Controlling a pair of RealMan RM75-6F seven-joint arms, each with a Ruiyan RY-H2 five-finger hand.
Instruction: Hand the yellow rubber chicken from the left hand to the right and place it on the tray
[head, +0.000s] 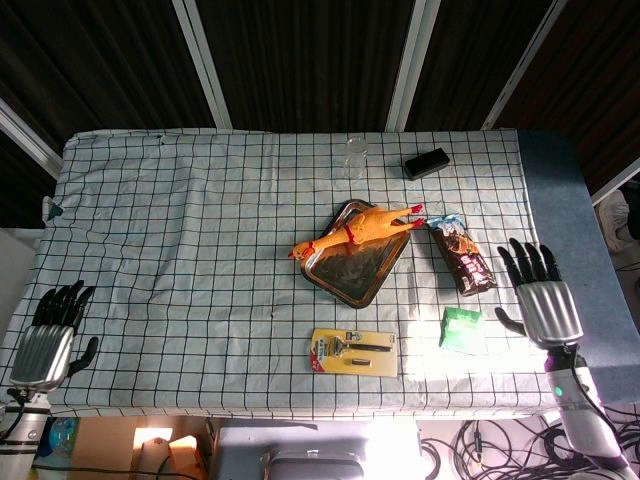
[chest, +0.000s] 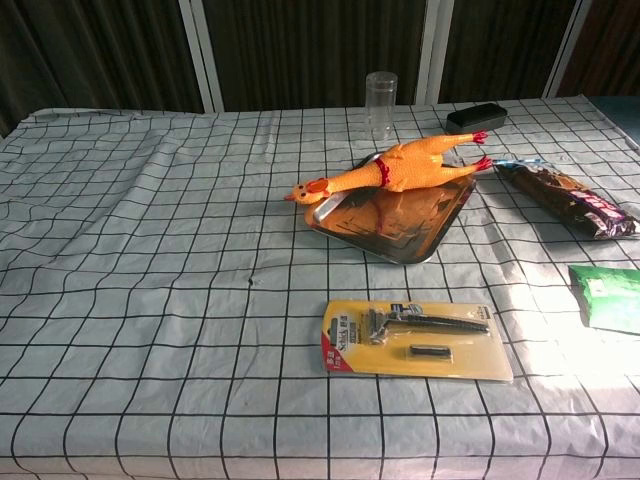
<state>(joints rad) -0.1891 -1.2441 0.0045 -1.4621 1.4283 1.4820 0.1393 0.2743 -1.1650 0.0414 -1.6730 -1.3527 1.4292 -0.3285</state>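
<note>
The yellow rubber chicken (head: 358, 231) (chest: 395, 168) lies across the far edge of the metal tray (head: 350, 270) (chest: 400, 222), head hanging over the tray's left corner, red feet to the right. No hand touches it. My right hand (head: 541, 297) hovers open at the table's right edge, fingers spread, well clear of the tray. Off the near left corner of the table my left hand (head: 48, 334) is open and holds nothing. Neither hand shows in the chest view.
A razor pack (head: 353, 351) (chest: 416, 339) lies in front of the tray. A brown snack bag (head: 464, 256) (chest: 565, 199) and a green packet (head: 462, 329) (chest: 608, 297) sit to the right. A clear glass (head: 356, 157) (chest: 381, 103) and a black box (head: 427, 162) (chest: 473, 116) stand at the back.
</note>
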